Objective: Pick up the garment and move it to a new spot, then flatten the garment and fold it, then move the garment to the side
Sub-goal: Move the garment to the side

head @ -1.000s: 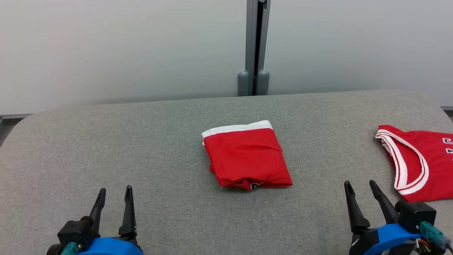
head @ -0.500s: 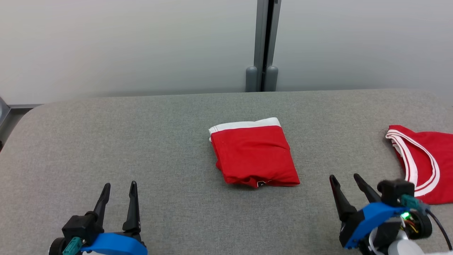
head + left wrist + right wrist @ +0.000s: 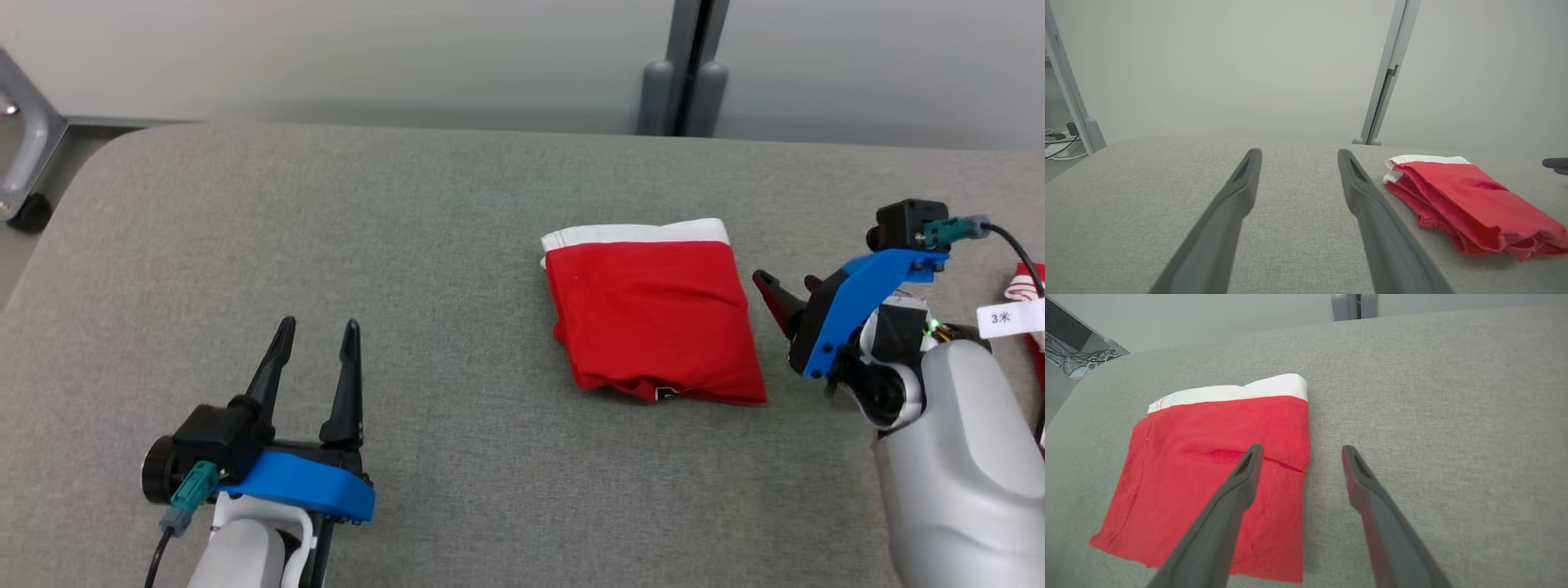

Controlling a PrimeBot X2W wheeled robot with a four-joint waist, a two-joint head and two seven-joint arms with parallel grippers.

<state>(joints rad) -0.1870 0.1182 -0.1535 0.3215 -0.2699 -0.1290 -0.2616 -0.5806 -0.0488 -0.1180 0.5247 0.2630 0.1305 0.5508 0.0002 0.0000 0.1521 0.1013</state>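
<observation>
A folded red cloth garment with a white band along its far edge lies flat near the middle of the grey fabric-covered table, a little toward the robot's right. The right gripper sits just beside the garment's right edge. Its two dark fingers are spread wide, pointing at the cloth and holding nothing. Seen from its wrist, one finger lies over the garment's right border and the other over bare grey fabric. Whether a tip touches the cloth I cannot tell. The left gripper hangs over the near left part of the table, well apart from the garment, its fingers equally wide and empty. At the right, a second red garment with white trim peeks out beside a small white paper tag by the right arm. A grey metal post stands behind the table.
</observation>
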